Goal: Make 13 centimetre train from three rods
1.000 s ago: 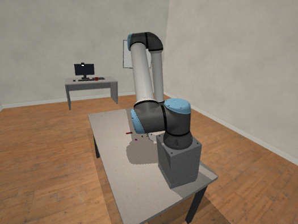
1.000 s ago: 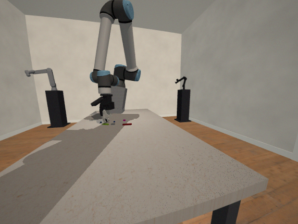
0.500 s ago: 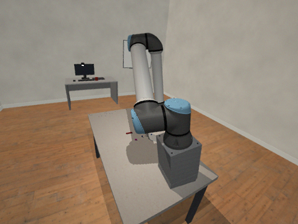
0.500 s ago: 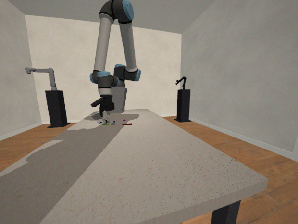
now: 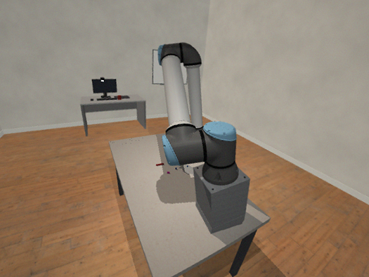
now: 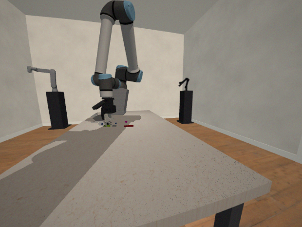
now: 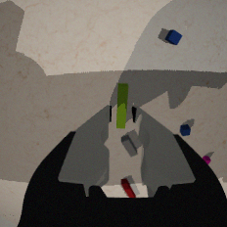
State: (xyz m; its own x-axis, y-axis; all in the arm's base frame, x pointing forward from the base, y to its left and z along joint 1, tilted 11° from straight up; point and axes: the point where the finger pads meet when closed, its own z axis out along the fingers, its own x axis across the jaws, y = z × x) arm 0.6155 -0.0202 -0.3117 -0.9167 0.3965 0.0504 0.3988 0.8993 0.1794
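My gripper (image 6: 106, 123) (image 7: 121, 107) points down with its fingertips a little apart, one on each side of the lime rod (image 7: 121, 105) (image 6: 105, 125). A gap shows on both sides of the rod; it is not gripped. The lime rod lies flat. The grey rod (image 7: 129, 145) (image 6: 114, 125) lies just beyond its lower end in the wrist view, slightly turned and apart from it. The red rod (image 7: 128, 188) (image 6: 128, 126) (image 5: 159, 164) lies farther along, also turned, with a gap to the grey one; the gripper body partly cuts off its view in the wrist view.
One blue rod (image 7: 173, 37) (image 6: 102, 123) lies off past the lime rod's far end. Another blue rod (image 7: 185, 129) (image 6: 115, 123) and a magenta rod (image 7: 206, 159) (image 6: 125, 122) (image 5: 168, 172) lie to the right in the wrist view. The arm hides part of the table (image 5: 145, 216) in the top view.
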